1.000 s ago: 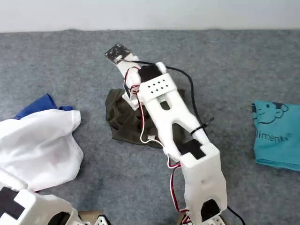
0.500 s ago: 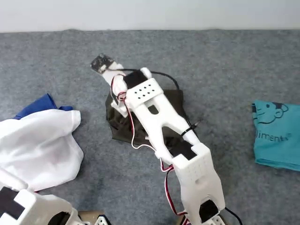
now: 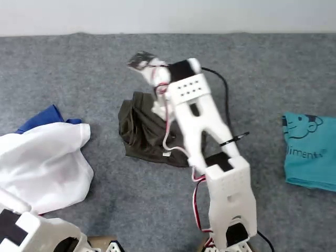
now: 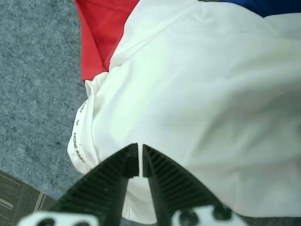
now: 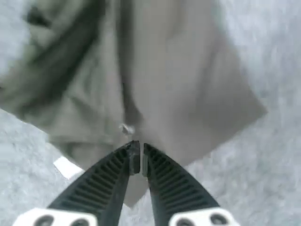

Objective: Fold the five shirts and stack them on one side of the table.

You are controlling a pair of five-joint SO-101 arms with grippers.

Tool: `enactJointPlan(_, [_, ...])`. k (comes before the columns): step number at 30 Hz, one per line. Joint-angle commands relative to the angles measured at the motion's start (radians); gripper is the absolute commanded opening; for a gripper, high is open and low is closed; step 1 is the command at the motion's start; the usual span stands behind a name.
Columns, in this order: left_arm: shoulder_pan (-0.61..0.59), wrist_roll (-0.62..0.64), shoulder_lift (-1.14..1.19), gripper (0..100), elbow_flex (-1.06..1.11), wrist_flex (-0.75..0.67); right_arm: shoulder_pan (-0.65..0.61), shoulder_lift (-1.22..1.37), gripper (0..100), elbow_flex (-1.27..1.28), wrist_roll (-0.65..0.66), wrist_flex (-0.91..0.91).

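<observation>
Olive shirt [image 3: 142, 131] lies crumpled at the centre of the counter [image 3: 262, 79], and it seems to be the one being folded. The right pincer [image 5: 139, 149] hangs over its middle, clenched to a thin slit. No cloth is caught between the tips. The left pincer [image 4: 140, 150] is likewise clenched and grasps nothing, poised just above the white shirt [image 3: 47, 163].

The fold looks barely begun, since the olive cloth is bunched and not flat. The next move likely calls for a sure hold on one hem, then drawing it out smooth before laying it over toward 7 o'clock. A pinch that is too shallow would probably slip off so soft a fabric.

There are five shirts:
- one olive, at the centre
- one white, heaped at 8 o'clock
- one blue shirt [image 3: 44, 118], peeking from under the white at 9 o'clock
- one red shirt [image 4: 101, 28], tucked beneath the white
- one teal shirt [image 3: 310, 152], lying flat at 3 o'clock, apparently folded already and marking the stacking side

There are two arms, with one pincer each.
</observation>
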Motion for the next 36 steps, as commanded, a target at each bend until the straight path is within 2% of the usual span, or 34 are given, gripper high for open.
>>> enactJointPlan(1, [0.009,0.006,-0.009,4,-0.005,0.020,0.059,-0.025,0.9,0.083,0.011,0.044])
enactJointPlan(5, [0.011,0.006,-0.008,4,-0.004,0.020,0.021,-0.018,0.9,0.170,0.009,0.042])
enactJointPlan(10, [0.040,0.006,-0.008,4,-0.004,0.021,-0.157,0.018,0.9,0.164,0.000,0.019])
enactJointPlan(15, [0.049,0.008,-0.008,4,-0.004,0.020,-0.378,0.101,0.9,-0.026,-0.029,-0.012])
enactJointPlan(19, [0.043,0.008,-0.008,4,-0.004,0.020,-0.458,0.174,0.9,-0.255,-0.029,0.005])
enactJointPlan(22, [0.043,0.008,-0.008,4,-0.004,0.020,-0.444,0.193,0.9,-0.407,-0.032,0.044])
enactJointPlan(25, [0.043,0.008,-0.008,4,-0.004,0.020,-0.380,0.159,1.1,-0.419,-0.032,0.045])
enactJointPlan(36, [0.041,0.008,-0.008,4,-0.004,0.020,-0.137,0.053,1.2,-0.084,-0.028,0.038])
